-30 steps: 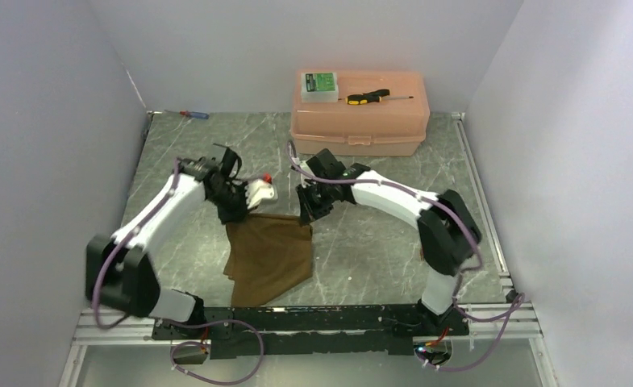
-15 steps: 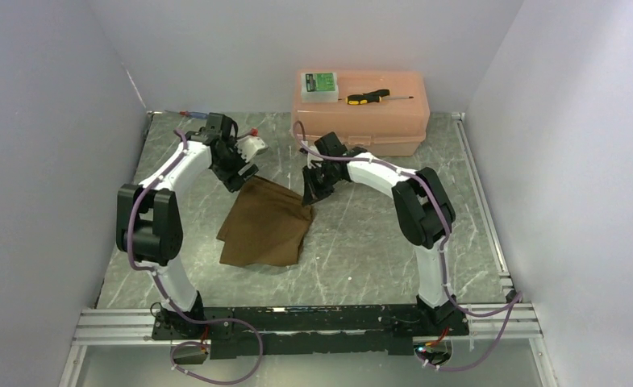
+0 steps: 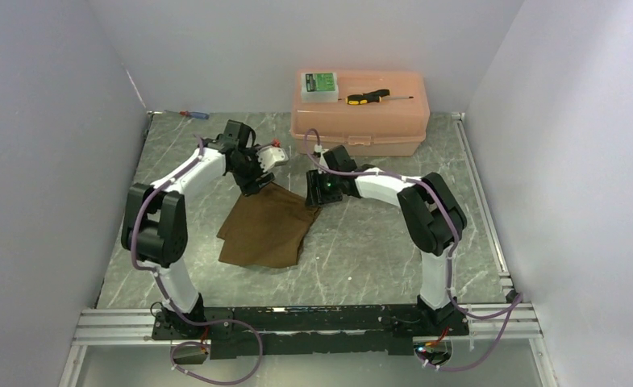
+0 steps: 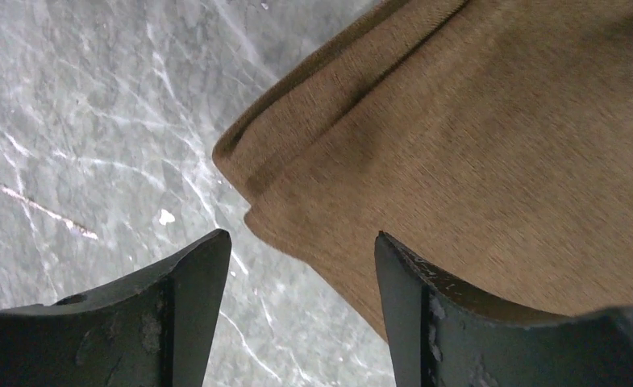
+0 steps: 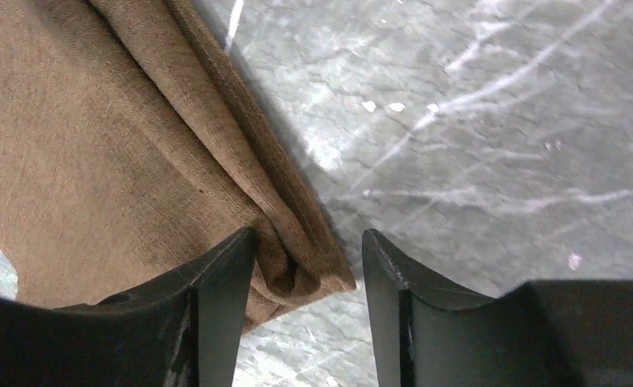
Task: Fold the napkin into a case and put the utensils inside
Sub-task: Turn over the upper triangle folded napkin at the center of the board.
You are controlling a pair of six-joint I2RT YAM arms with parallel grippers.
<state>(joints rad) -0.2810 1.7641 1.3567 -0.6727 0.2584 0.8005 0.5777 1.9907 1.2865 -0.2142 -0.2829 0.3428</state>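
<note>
Left gripper held apart over napkin 11 o'clock corner; right gripper parted around 1 o'clock corner, seemingly unclamped.

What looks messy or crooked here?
The napkin lies askew and is folded unevenly: its layers don't line up at the far corners, and one corner bunches up inside the right claw. Nothing looks spilled or broken.

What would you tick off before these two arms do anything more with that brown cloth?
1. Left hand open: ok.
2. Right hand open: ok.
3. Dark-brown cloth napkin lying folded on the grey marbled table: ok.
4. A far napkin corner under each hand: ok.
5. Napkin shaped into a narrow case: not ok.
6. Cutlery in sight: not ok.
</note>
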